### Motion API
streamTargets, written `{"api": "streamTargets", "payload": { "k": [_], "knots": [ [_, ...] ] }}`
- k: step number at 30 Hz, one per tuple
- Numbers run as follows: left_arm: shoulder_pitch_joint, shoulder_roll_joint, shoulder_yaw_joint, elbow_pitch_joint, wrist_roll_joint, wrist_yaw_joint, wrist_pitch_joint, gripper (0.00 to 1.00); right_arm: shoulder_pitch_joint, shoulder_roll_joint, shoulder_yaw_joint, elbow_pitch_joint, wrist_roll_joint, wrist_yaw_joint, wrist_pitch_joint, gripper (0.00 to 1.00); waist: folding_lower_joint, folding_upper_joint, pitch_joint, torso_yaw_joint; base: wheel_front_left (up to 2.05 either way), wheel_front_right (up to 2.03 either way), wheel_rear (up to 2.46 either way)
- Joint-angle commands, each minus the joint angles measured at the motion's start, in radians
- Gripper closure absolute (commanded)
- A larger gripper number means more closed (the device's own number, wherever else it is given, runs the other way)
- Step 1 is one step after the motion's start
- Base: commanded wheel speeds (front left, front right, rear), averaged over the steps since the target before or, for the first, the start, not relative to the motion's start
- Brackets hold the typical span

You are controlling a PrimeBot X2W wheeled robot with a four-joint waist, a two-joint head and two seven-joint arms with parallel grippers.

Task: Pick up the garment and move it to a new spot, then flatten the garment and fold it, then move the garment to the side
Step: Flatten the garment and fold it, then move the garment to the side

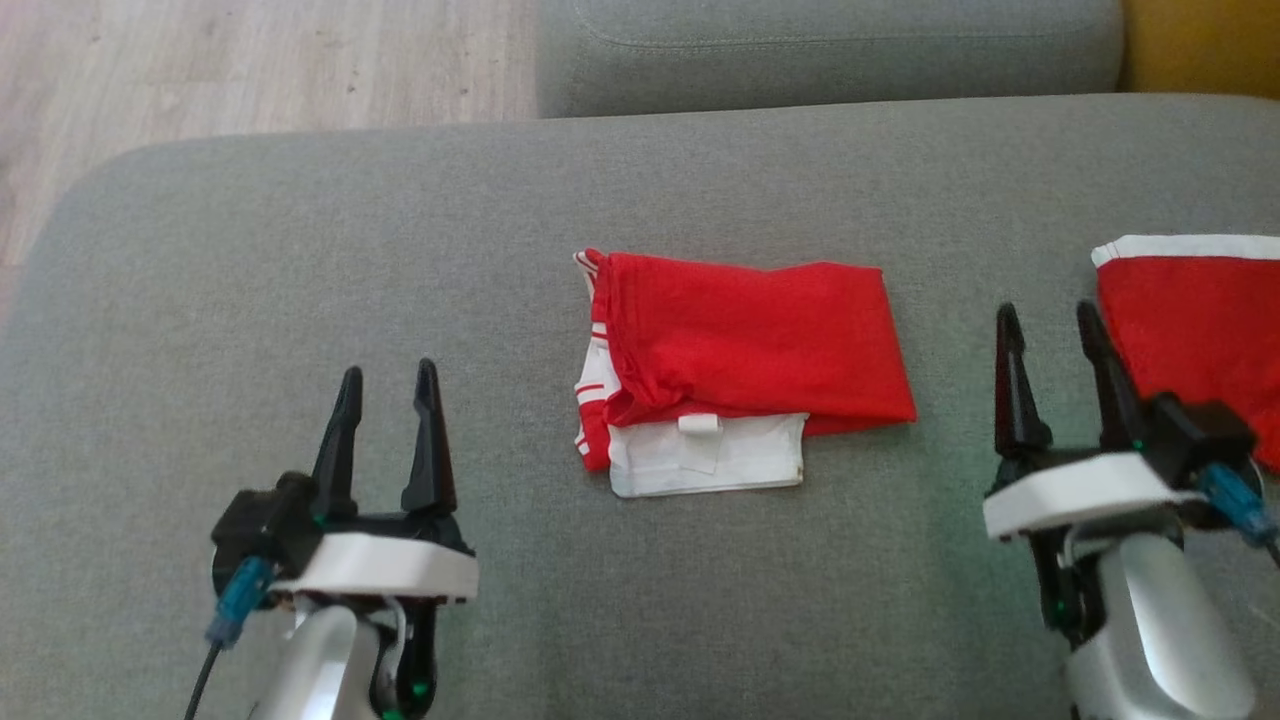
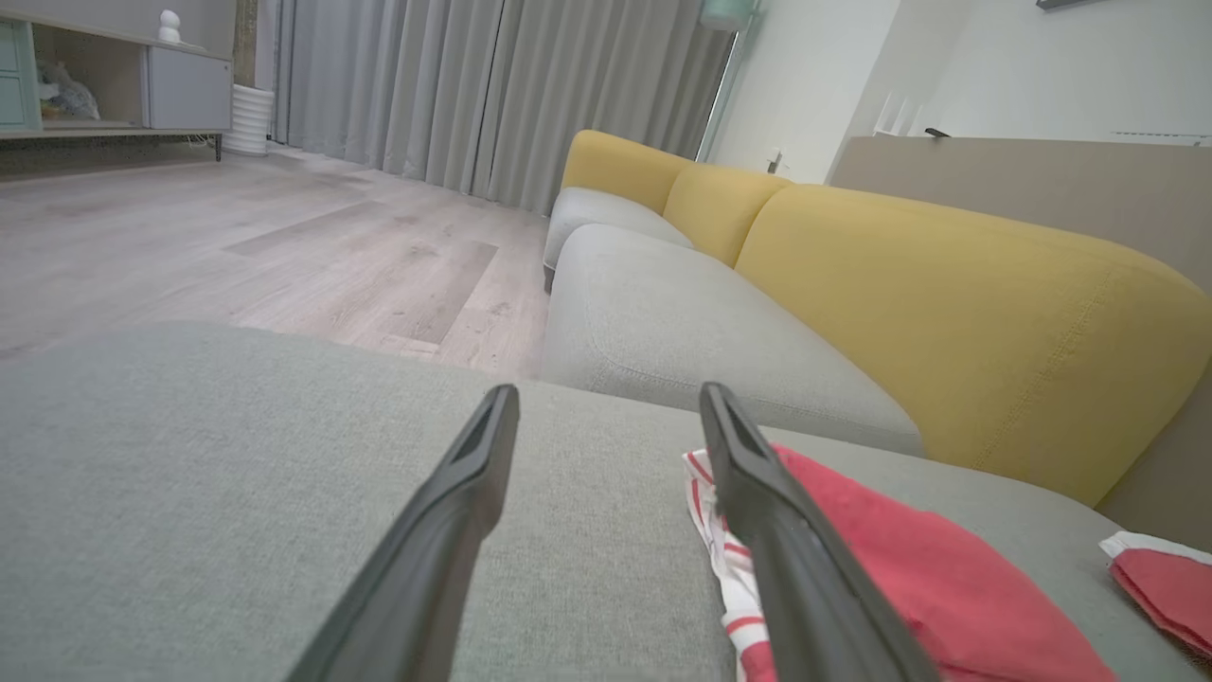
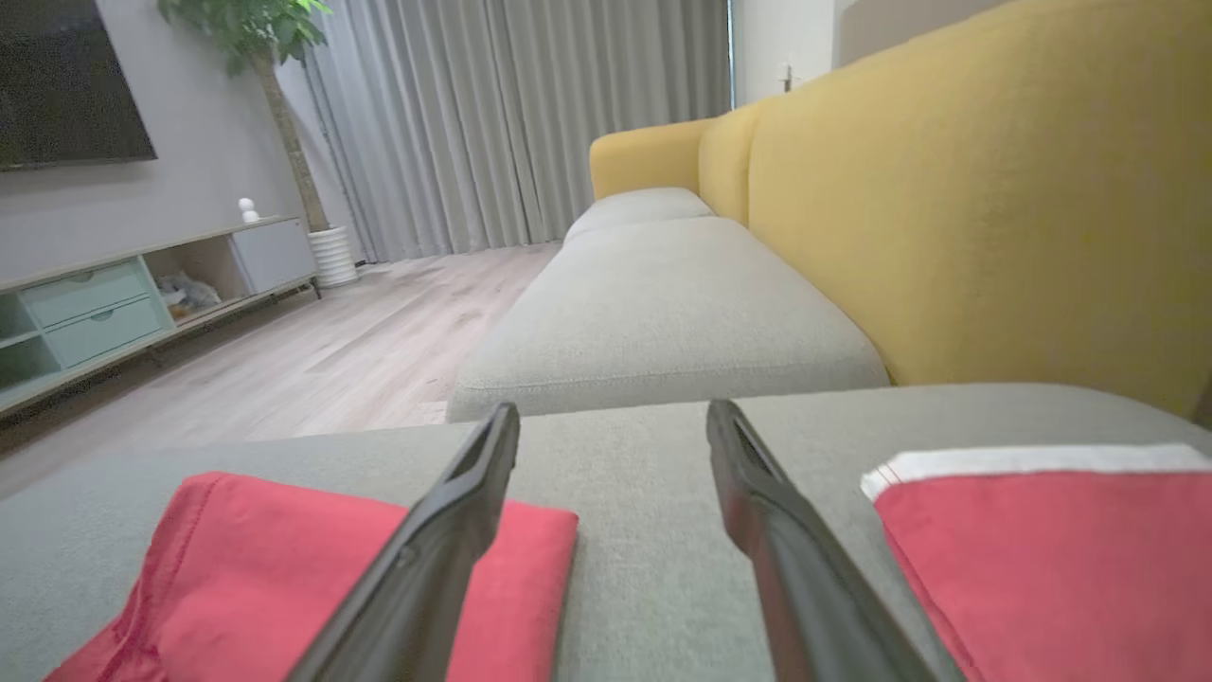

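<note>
A folded red garment (image 1: 745, 350) with white trim lies in the middle of the grey cushion (image 1: 300, 250). Its red top (image 2: 909, 568) shows at the lower right of the left wrist view, and its end (image 3: 256, 568) at the lower left of the right wrist view. My left gripper (image 1: 388, 375) stands open to the garment's left, apart from it, with nothing between its fingers (image 2: 454, 511). My right gripper (image 1: 1048, 318) stands open to the garment's right, empty, with bare cushion between its fingers (image 3: 757, 493).
A second red garment with a white band (image 1: 1195, 330) lies at the cushion's right edge, just beyond my right gripper; it shows too (image 3: 1051, 549) (image 2: 1165, 578). Another grey seat cushion (image 1: 830, 45) and a yellow backrest (image 3: 975, 189) stand behind. Wooden floor (image 1: 200, 70) lies at the left.
</note>
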Motion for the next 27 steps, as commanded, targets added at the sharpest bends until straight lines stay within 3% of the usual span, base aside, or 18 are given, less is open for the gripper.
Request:
{"api": "streamTargets", "payload": {
  "k": [1,14,19,27],
  "knots": [
    [-0.013,0.007,0.044,-0.034,0.005,-0.002,-0.009,0.00,-0.007,0.006,0.016,-0.040,0.018,-0.001,-0.011,0.00,0.0000,0.0000,0.002,-0.005,0.00,0.00,0.00],
    [-0.037,-0.007,0.056,-0.041,0.028,-0.024,-0.009,0.00,-0.018,0.007,0.016,-0.036,0.026,-0.001,-0.004,0.00,0.0000,0.0000,0.038,0.010,0.00,0.00,0.00],
    [-0.063,-0.009,0.043,-0.036,0.033,-0.031,-0.009,0.00,-0.083,0.007,0.026,0.049,0.016,-0.001,0.051,0.00,0.0000,0.0000,0.079,0.036,0.00,0.00,0.00],
    [-0.098,-0.010,0.019,-0.024,0.031,-0.038,-0.009,0.00,-0.185,0.007,0.042,0.255,0.094,-0.001,0.140,0.00,0.0000,0.0000,0.124,0.092,0.00,0.00,0.00]
  ]
}}
